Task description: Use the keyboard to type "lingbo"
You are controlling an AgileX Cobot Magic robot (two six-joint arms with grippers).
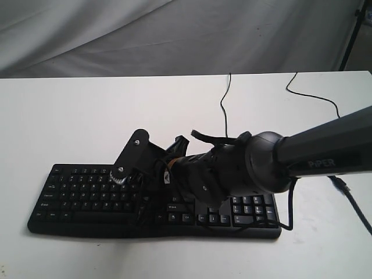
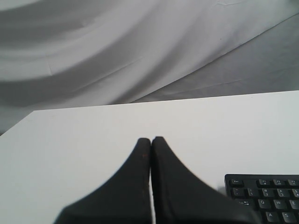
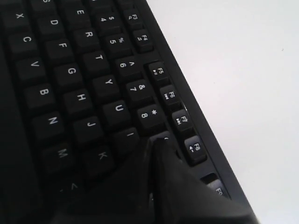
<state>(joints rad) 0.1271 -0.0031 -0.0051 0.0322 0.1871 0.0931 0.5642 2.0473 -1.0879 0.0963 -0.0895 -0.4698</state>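
1. Right wrist view gives us the right gripper [image 3: 154, 142]. Its two fingers are pressed together with nothing between them, so they make one narrow point.
2. This point stands low over the keyboard [image 3: 79, 98], just beside the I key [image 3: 130, 135]. The keys that follow I and 8 are covered by the fingers, so we cannot tell if a key is touched or pressed.
3. The gripper is directed along the long axis of the keyboard, toward the end without the number pad. The K key [image 3: 100, 156] shows beside the fingers. L, we judge, is hidden below them.
4. The coming move turns on one relation: I, O and L lie close around the point, while N, B and G lie further along the long axis toward the Q end. We judge that only small shifts over the rows are needed.
5. The left gripper [image 2: 150, 140] is also closed on nothing. It hangs above the white table [image 2: 93, 140], off the keyboard, outside its corner at the Q end. The right gripper is therefore the nearer one to every letter.
6. In the exterior view the keyboard lies flat, and the right arm [image 1: 325, 154] reaches in over its number pad end. A thin black cable [image 1: 224, 104] runs away from its far edge.
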